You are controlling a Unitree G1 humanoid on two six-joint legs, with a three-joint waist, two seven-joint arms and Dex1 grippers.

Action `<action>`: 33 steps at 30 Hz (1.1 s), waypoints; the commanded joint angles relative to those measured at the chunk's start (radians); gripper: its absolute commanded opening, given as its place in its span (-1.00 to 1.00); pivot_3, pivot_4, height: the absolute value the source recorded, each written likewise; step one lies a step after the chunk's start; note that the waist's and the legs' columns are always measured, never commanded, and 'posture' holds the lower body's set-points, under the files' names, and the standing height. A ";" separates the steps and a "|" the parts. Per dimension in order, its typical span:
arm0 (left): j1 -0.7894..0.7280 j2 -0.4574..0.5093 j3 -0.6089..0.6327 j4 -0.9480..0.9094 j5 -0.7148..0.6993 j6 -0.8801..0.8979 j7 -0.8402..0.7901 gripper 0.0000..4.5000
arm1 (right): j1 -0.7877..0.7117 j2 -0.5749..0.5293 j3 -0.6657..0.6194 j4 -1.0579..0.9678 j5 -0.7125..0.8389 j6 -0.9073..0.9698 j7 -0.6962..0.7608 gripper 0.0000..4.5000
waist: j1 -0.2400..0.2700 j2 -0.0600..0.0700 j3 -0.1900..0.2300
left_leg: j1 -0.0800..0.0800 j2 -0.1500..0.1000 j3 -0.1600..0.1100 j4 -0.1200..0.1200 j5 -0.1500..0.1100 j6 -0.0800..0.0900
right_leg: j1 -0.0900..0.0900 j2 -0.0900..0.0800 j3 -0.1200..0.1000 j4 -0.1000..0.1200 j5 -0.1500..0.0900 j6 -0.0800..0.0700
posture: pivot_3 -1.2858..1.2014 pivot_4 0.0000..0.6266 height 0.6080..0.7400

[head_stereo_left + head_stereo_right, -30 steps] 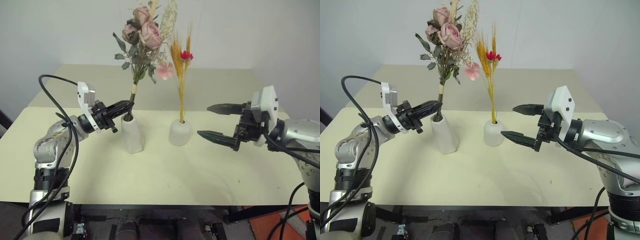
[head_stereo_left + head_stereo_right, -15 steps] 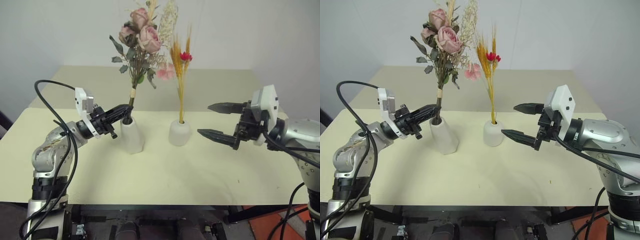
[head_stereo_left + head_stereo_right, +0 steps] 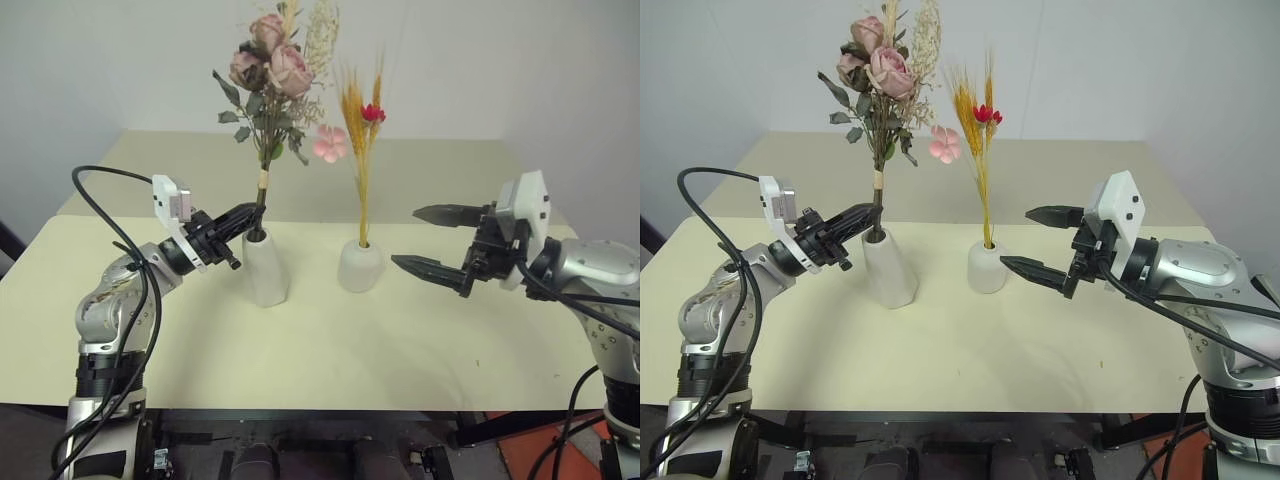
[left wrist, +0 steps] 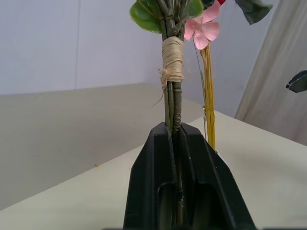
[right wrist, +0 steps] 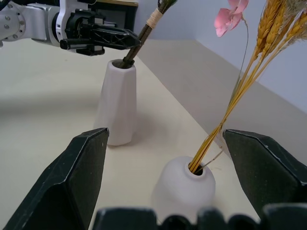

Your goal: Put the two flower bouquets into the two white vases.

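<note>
My left gripper (image 3: 252,212) pinches the rose bouquet (image 3: 270,75) stem, seemingly inside the tall vase (image 3: 265,268); next, release. My right gripper (image 3: 432,241) gapes empty.

The left gripper (image 3: 255,212) is reaching toward the right with its jaws clamped together, pointing slightly upward. The right gripper (image 3: 420,240) is pointing left, held level, its jaws standing wide apart.

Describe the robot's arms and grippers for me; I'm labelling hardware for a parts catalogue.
Both arms are silver-grey metal with rounded joints and loose black cables. Each ends in a black, two-fingered gripper with long tapered fingers: the left gripper and the right gripper. A white boxy housing sits on each wrist.
</note>
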 commanded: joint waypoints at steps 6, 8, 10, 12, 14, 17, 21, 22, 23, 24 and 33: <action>-0.013 -0.056 0.015 -0.006 0.021 -0.112 0.027 -0.99 | -0.026 0.007 -0.016 -0.018 -0.005 -0.022 -0.019 1.00 | 0.000 0.000 0.000 | 0.000 0.000 0.000 0.000 0.000 0.000 | 0.000 0.000 0.000 0.000 0.000 0.000 | 0.03 -0.52 1.00; 0.005 -0.068 0.010 -0.015 0.030 -0.138 0.027 -0.99 | -0.025 0.008 -0.018 -0.019 -0.006 -0.021 -0.022 1.00 | 0.001 0.000 0.000 | 0.000 0.000 0.000 0.000 0.000 0.000 | 0.000 0.000 0.000 0.000 0.000 0.000 | 0.03 -0.52 1.00; 0.022 -0.078 0.004 -0.027 0.038 -0.155 0.026 -0.99 | -0.024 0.008 -0.018 -0.020 -0.007 -0.021 -0.023 1.00 | 0.000 0.000 0.000 | 0.000 0.000 0.000 0.000 0.000 0.000 | 0.000 0.000 0.000 -0.001 0.000 0.000 | 0.03 -0.52 1.00; 0.036 -0.085 -0.002 -0.037 0.043 -0.164 0.026 -0.99 | -0.026 0.009 -0.018 -0.017 -0.008 -0.022 -0.023 1.00 | 0.001 0.000 0.000 | 0.000 0.000 0.000 0.000 0.000 0.000 | 0.000 0.000 0.000 -0.001 0.000 0.000 | 0.03 -0.52 1.00; 0.062 -0.091 -0.011 -0.056 0.048 -0.173 0.021 -0.99 | -0.026 0.010 -0.017 -0.019 -0.008 -0.021 -0.026 1.00 | 0.001 0.000 0.000 | 0.000 0.000 0.000 0.000 0.000 0.000 | 0.000 0.000 0.000 -0.001 0.000 0.000 | 0.03 -0.52 1.00; 0.088 -0.096 -0.019 -0.072 0.051 -0.182 0.021 -0.99 | -0.029 0.011 -0.016 -0.019 -0.008 -0.019 -0.029 1.00 | 0.001 0.000 0.000 | 0.000 0.000 0.000 0.000 0.000 0.000 | 0.000 0.000 0.000 -0.001 0.000 0.000 | 0.03 -0.52 1.00; 0.102 -0.100 -0.026 -0.072 0.057 -0.191 0.026 -0.99 | -0.035 0.012 -0.013 -0.013 -0.012 -0.022 -0.028 1.00 | 0.000 0.000 0.000 | 0.000 0.000 0.000 0.000 0.000 0.000 | 0.000 0.000 0.000 -0.001 0.000 0.000 | 0.03 -0.52 1.00; 0.101 -0.100 -0.027 -0.070 0.059 -0.193 0.027 -0.99 | -0.038 0.013 -0.012 -0.011 -0.013 -0.022 -0.028 1.00 | 0.000 0.000 0.000 | 0.000 0.000 0.000 0.000 0.000 0.000 | 0.000 0.000 0.000 -0.001 0.000 0.000 | 0.03 -0.52 1.00; 0.099 -0.100 -0.027 -0.068 0.059 -0.195 0.029 -0.99 | -0.040 0.014 -0.011 -0.010 -0.014 -0.022 -0.028 1.00 | 0.000 0.000 0.000 | 0.000 0.000 0.000 0.000 0.000 0.000 | 0.000 0.000 0.000 -0.001 0.000 0.000 | 0.03 -0.52 1.00; 0.094 -0.100 -0.027 -0.064 0.061 -0.197 0.031 -0.99 | -0.043 0.015 -0.009 -0.008 -0.016 -0.023 -0.028 1.00 | 0.000 0.000 0.000 | 0.000 0.000 0.000 0.000 0.000 0.000 | 0.000 0.000 0.000 -0.001 0.000 0.000 | 0.03 -0.52 1.00; 0.050 -0.098 -0.024 -0.023 0.088 -0.231 0.043 -0.99 | -0.050 0.032 -0.004 -0.010 -0.029 -0.019 -0.036 1.00 | 0.000 0.000 0.000 | 0.000 0.000 0.000 0.000 0.000 0.000 | 0.000 0.000 0.000 -0.002 0.000 0.000 | 0.03 -0.52 1.00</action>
